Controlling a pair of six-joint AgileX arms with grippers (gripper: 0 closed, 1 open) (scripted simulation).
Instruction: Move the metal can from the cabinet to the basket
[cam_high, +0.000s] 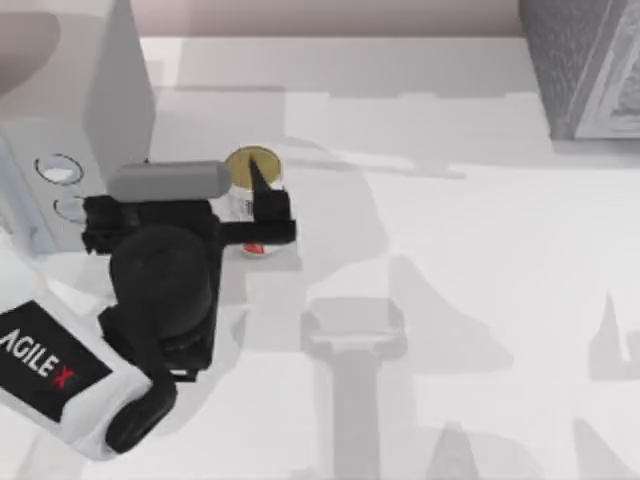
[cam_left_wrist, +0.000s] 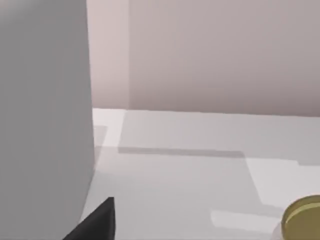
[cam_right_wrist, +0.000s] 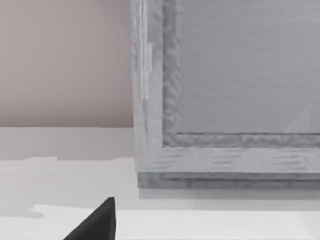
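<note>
left gripper (cam_high: 250, 205) is still short of the metal can (cam_high: 252, 168) on the table, moving to it to grasp it; jaw state cannot be told.

One small upright metal can with a dull gold lid and a white label with red patches (cam_high: 251, 170) stands on the one pale white table (cam_high: 460, 260); one large boxy cabinet with grey speckled sides and a paler front panel (cam_high: 585, 65) sits at the far right corner; one white box with two round dials (cam_high: 60, 150) stands at the left; one black-and-white AgileX arm (cam_high: 150, 300) with one black pincer (cam_high: 262, 195) reaches over the table.
</note>
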